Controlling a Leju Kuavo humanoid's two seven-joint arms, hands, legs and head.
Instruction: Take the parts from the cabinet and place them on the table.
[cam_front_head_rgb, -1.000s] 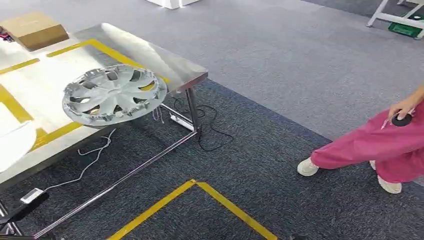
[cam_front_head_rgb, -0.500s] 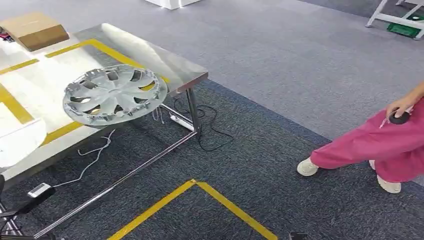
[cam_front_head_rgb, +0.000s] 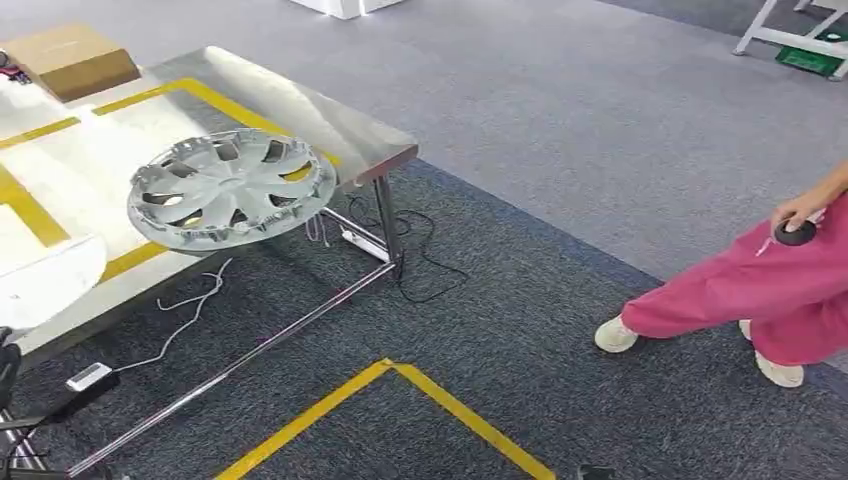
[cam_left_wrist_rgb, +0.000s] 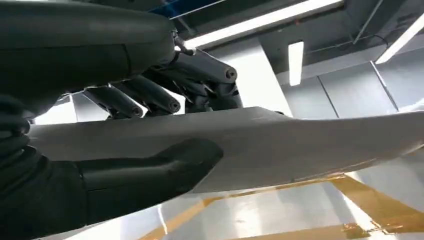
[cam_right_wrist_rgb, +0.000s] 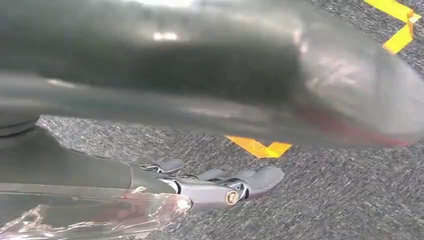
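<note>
- A grey flat part (cam_left_wrist_rgb: 280, 145), a smooth panel, sits in the left hand (cam_left_wrist_rgb: 165, 100): the dark fingers (cam_left_wrist_rgb: 150, 97) curl over one face and the thick thumb (cam_left_wrist_rgb: 165, 162) presses the other, so the hand grips it firmly.
- In the head view a pale piece of this part (cam_front_head_rgb: 45, 280) shows over the bench (cam_front_head_rgb: 330, 125), at the bench's near edge, well to the side of the hubcap.
- A silver hubcap (cam_front_head_rgb: 232, 188) lies on the bench, tilted, its rim overhanging the bench's near edge, close to the bench's corner leg.
- A brown cardboard box (cam_front_head_rgb: 68, 60) rests at the far end of the bench, well apart from the hubcap.
- Yellow tape lines (cam_front_head_rgb: 215, 103) run across the bench top.
- The right hand (cam_right_wrist_rgb: 220, 185) hangs over the dark carpet, fingers stretched nearly straight and close together, holding nothing.
- White and black cables (cam_front_head_rgb: 410, 245) lie on the carpet beneath the bench, beside its leg.
- A person in pink trousers (cam_front_head_rgb: 760, 290) stands well away from the bench, one hand on a small black round object (cam_front_head_rgb: 796, 233).
</note>
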